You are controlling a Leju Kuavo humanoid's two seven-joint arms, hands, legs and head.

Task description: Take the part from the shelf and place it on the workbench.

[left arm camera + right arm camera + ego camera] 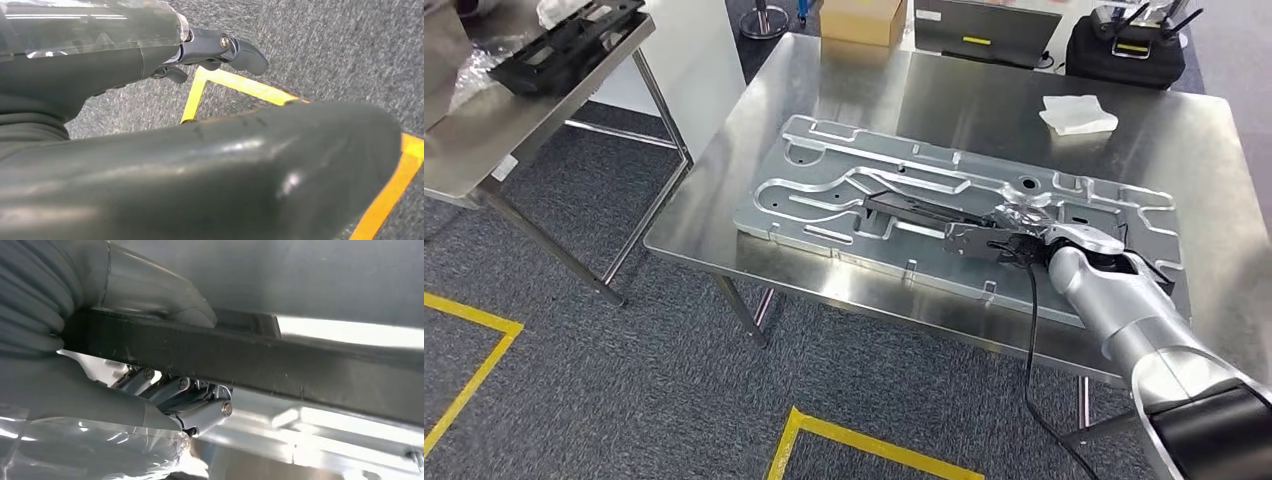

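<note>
A long black part [919, 212] lies slanted over the large silver moulded plate [824, 170] on the steel workbench [944, 90]. My right hand [1024, 235] grips the part around its middle, just above or on the plate. Up close in the right wrist view, the black bar [280, 360] runs across with my right hand [190, 400] wrapped around it, thumb over one side and fingers [210, 412] under the other. In the left wrist view my left hand [220, 50] hangs over the carpet, fingers curled in and holding nothing.
A second steel table [484, 130] at the far left carries more black parts [564, 45]. A white cloth [1079, 115], a laptop [984, 30], a black case [1129, 50] and a cardboard box [862, 20] stand at the workbench's far side. Yellow floor tape [864, 445] marks the carpet.
</note>
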